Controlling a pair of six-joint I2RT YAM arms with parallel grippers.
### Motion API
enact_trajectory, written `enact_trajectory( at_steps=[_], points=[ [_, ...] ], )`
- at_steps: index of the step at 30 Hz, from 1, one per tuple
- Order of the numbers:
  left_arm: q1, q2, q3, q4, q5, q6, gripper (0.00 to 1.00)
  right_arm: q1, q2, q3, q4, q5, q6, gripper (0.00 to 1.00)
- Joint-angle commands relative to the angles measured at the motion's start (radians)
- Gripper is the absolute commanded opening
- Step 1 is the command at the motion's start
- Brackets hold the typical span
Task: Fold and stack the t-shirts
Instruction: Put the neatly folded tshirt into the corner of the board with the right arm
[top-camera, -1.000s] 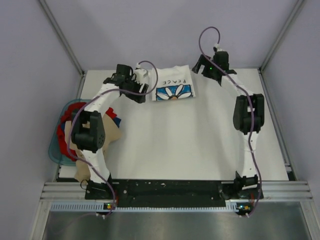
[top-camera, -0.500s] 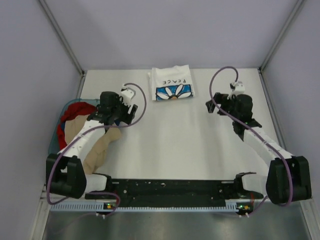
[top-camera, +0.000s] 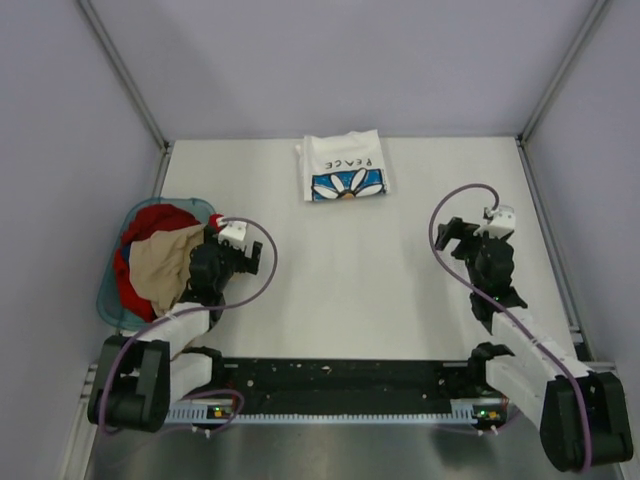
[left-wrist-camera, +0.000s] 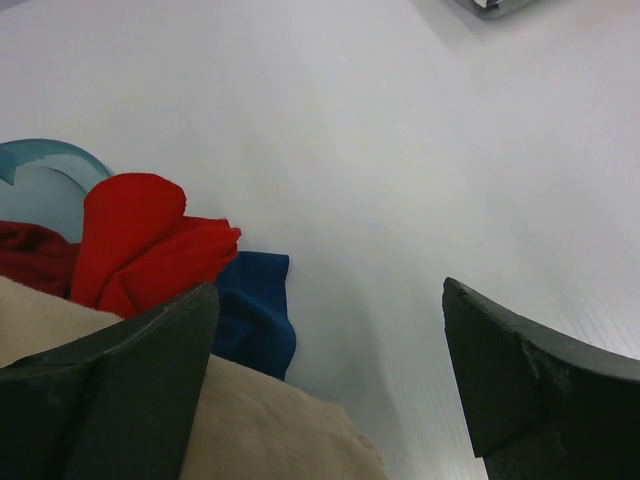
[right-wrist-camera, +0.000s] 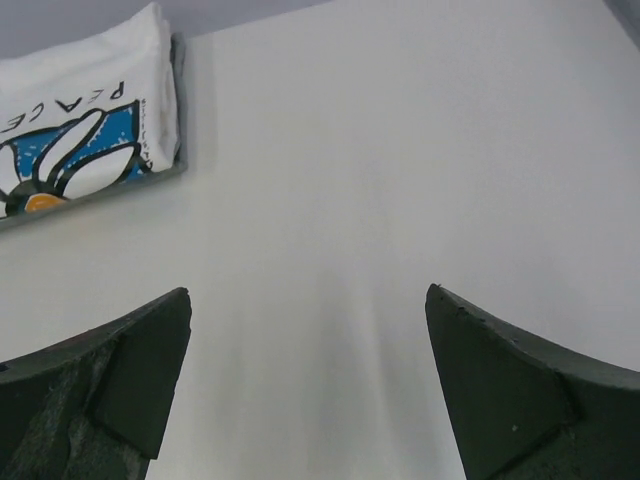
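Seemingly you are getting partway through: the white t-shirt (top-camera: 345, 167) is lying folded on the grey t-shirt (right-wrist-camera: 179, 100) at the far middle of the tabletop (top-camera: 340, 280), the left end effector (left-wrist-camera: 330, 290) and right end effector (right-wrist-camera: 308, 292) are hanging open and empty, and more clothes (top-camera: 160, 265) are waiting in the basket (top-camera: 104, 296) at the left.

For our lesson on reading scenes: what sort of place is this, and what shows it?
Probably a robot test cell: a white table walled by plain panels, a left arm and right arm bolted at its near edge, a basket of clothes.
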Motion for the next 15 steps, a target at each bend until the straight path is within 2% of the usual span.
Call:
enact_trajectory(
  at_steps=[1,6,15],
  points=[
    [0.017,-0.013,-0.106,0.331,0.032,-0.043,0.98,-0.001,-0.04,-0.101,0.175,0.141,-0.09,0.98],
    [0.017,-0.018,-0.084,0.277,0.026,-0.072,0.99,-0.003,0.035,-0.208,0.388,0.133,-0.1,0.98],
    [0.017,-0.007,-0.06,0.24,-0.031,-0.098,0.99,-0.003,0.052,-0.195,0.39,0.113,-0.107,0.98]
  ],
)
